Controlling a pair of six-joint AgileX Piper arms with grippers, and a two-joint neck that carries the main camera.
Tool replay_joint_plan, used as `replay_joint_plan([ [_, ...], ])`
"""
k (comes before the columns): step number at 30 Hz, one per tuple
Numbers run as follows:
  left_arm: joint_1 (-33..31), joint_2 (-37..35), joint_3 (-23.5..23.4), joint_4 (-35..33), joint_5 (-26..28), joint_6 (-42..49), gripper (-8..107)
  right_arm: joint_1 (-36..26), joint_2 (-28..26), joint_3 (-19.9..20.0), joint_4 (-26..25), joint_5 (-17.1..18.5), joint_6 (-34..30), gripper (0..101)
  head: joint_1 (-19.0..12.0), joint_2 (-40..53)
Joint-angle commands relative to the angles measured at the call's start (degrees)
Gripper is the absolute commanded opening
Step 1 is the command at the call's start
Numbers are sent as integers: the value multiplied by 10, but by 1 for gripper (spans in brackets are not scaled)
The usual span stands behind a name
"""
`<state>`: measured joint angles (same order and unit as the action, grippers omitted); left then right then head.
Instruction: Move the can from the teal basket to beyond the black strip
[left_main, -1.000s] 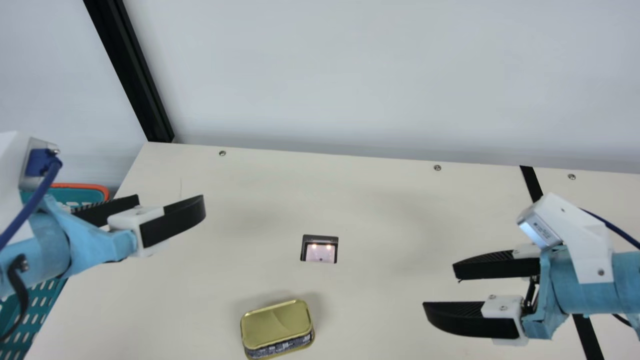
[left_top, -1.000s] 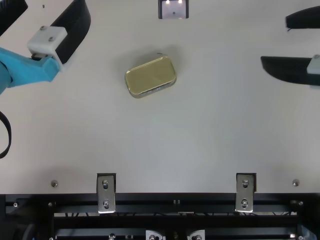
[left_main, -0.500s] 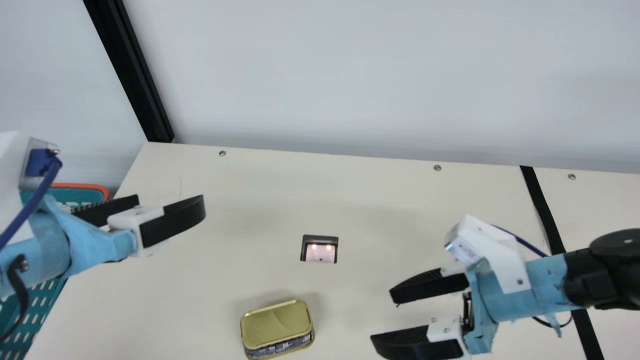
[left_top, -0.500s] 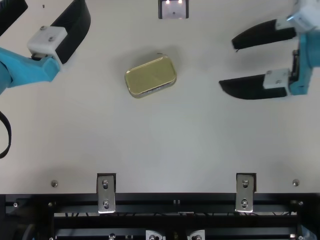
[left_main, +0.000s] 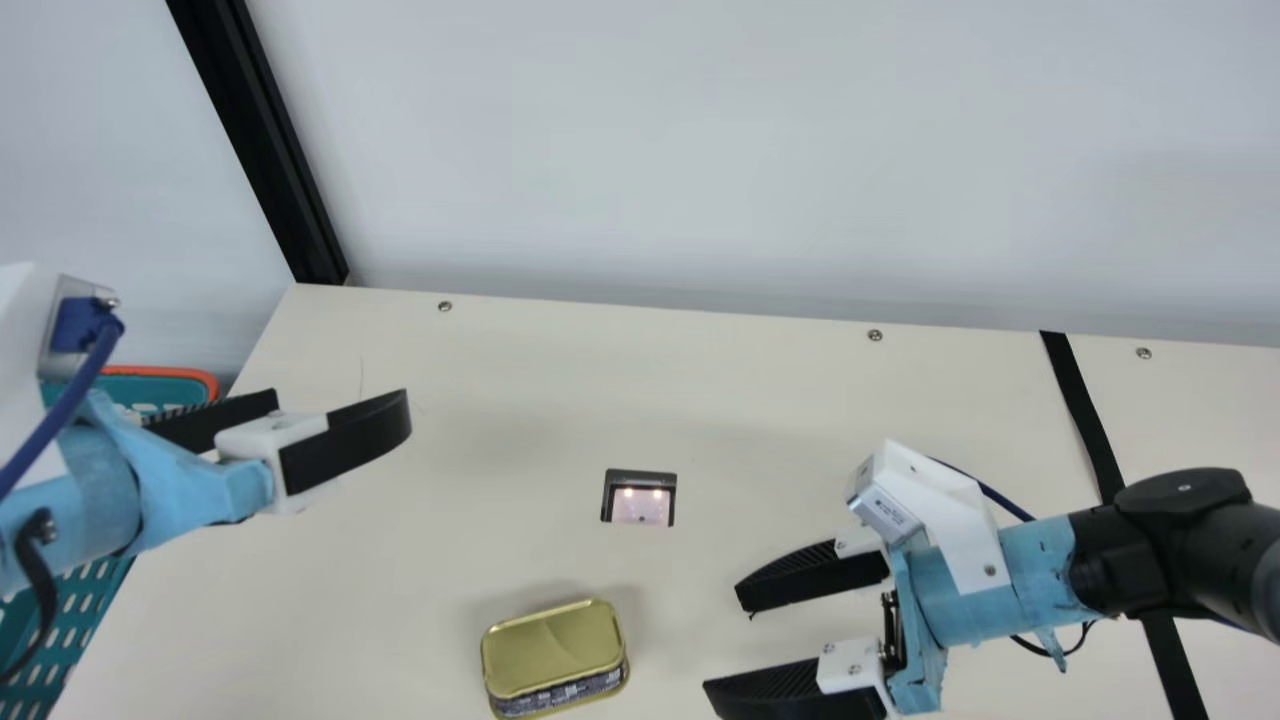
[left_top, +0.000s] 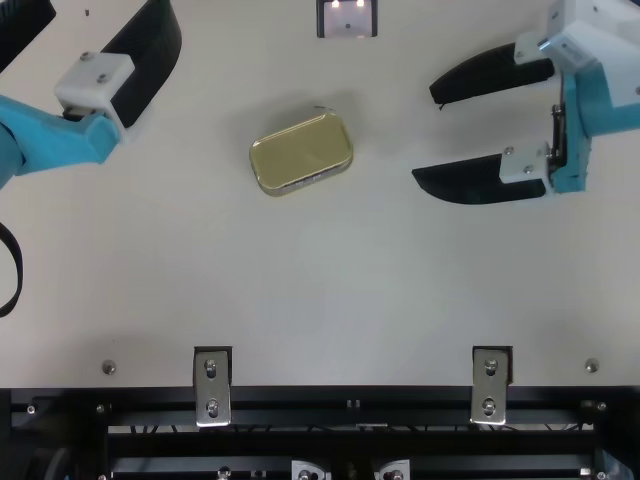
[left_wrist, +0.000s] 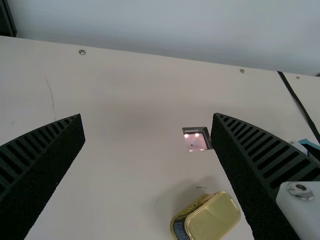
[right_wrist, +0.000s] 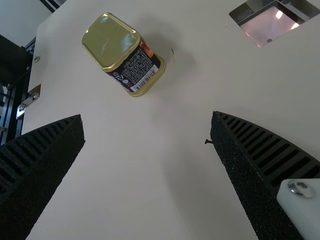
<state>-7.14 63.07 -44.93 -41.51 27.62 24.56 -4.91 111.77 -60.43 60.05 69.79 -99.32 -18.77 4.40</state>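
The gold can lies flat on the cream table between the two arms, apart from both. My left gripper is open and empty over the table's left side, close to the teal basket. My right gripper stands open to the right of the can, its fingers pointing toward it. Beyond that gripper the black strip runs down the table, partly behind the right arm. In the right wrist view the can shows its dark printed side, ahead of the open right gripper.
A small dark-framed square fitting is set in the table past the can. A pale wall rises along the far edge, with a black post at left. Metal brackets line the near edge in the top view.
My right gripper has moved left across the table toward the can, staying open and uncovering more of the black strip. The left arm and the can have kept still.
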Motion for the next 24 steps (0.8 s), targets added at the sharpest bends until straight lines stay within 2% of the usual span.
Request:
replay_joint_plan([
  [1,0,0,0,0,0,0,90,0,0,0,0,0,0,101,-16,-2],
  [17,0,0,0,0,0,0,90,0,0,0,0,0,0,101,-16,-2],
  [24,-4,-1,-2,9,-1,-11,90,2,-21,-8,-11,-2,21,101,-16,-2],
])
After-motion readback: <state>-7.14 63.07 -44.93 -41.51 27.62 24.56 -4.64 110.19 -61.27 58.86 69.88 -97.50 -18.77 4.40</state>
